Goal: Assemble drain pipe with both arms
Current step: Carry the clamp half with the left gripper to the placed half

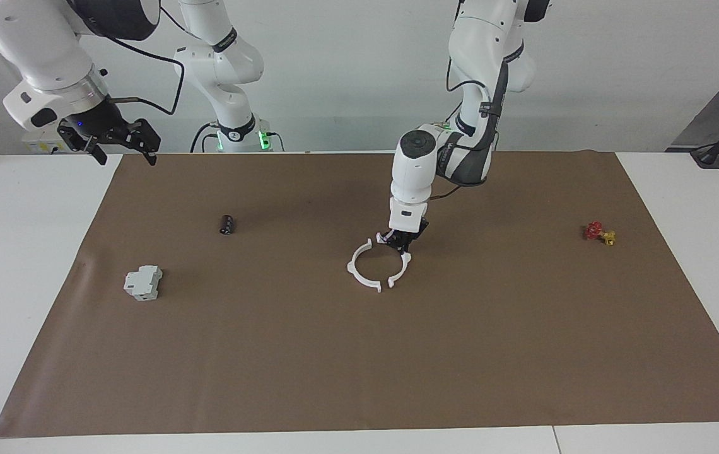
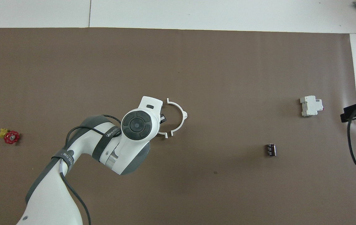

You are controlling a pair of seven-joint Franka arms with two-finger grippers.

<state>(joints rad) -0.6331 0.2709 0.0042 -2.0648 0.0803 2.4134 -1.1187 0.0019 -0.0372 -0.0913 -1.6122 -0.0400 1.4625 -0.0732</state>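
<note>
The drain pipe lies as two white half-ring arcs at the middle of the brown mat, ends facing each other with small gaps, almost a full ring. The half toward the right arm's end (image 1: 352, 268) lies free and shows in the overhead view (image 2: 182, 114). My left gripper (image 1: 400, 244) reaches down onto the other half (image 1: 405, 263) and is shut on it near the end nearer the robots. In the overhead view the left hand covers that half except one tab (image 2: 164, 134). My right gripper (image 1: 125, 151) waits raised and open over the mat's edge at its own end (image 2: 353, 113).
A grey boxy block (image 1: 143, 282) (image 2: 311, 105) and a small black cylinder (image 1: 227, 224) (image 2: 270, 149) lie toward the right arm's end. A red-and-yellow valve (image 1: 598, 232) (image 2: 9, 136) lies toward the left arm's end. The brown mat (image 1: 359, 366) covers the table.
</note>
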